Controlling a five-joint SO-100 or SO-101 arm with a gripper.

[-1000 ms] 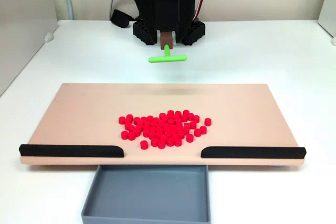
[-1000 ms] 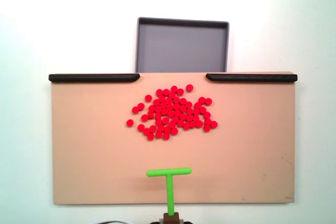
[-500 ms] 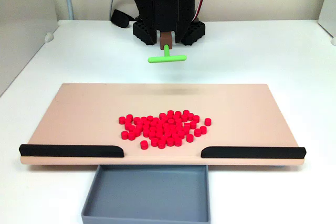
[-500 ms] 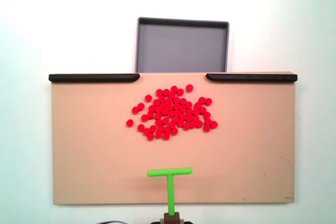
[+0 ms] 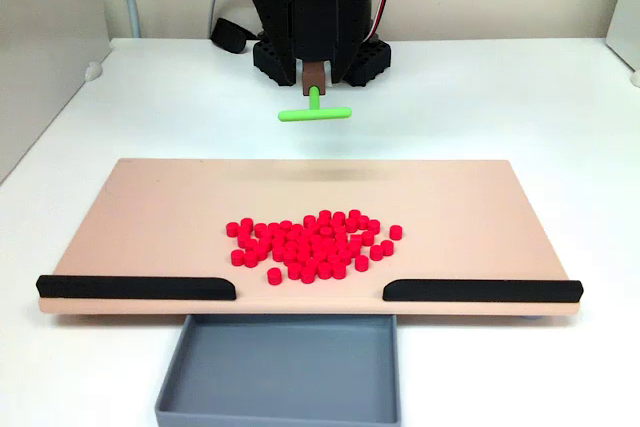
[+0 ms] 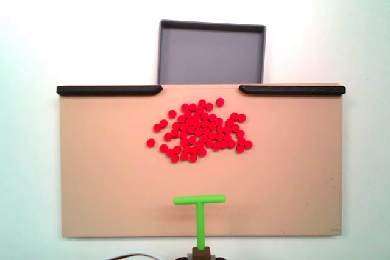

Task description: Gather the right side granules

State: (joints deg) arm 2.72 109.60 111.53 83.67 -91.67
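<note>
The granules [image 6: 198, 130] lie in one loose cluster mid-board [image 6: 103, 175], just before the gap above the tray [image 6: 211, 50]; the stick [image 6: 199, 214] hangs well behind them. The claw [image 5: 314, 75] seems clamped on the stick's stem; a hasty or skewed sweep could scatter strays sideways or push them over the edge into the tray.

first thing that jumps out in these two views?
The red granules, clustered near the middle of the tan board, toward the gap between its two black rails. Next, the bright green T-stick held above the board's arm-side edge, crossbar facing the pile but apart from it. A grey tray sits empty beyond the gap.
</note>
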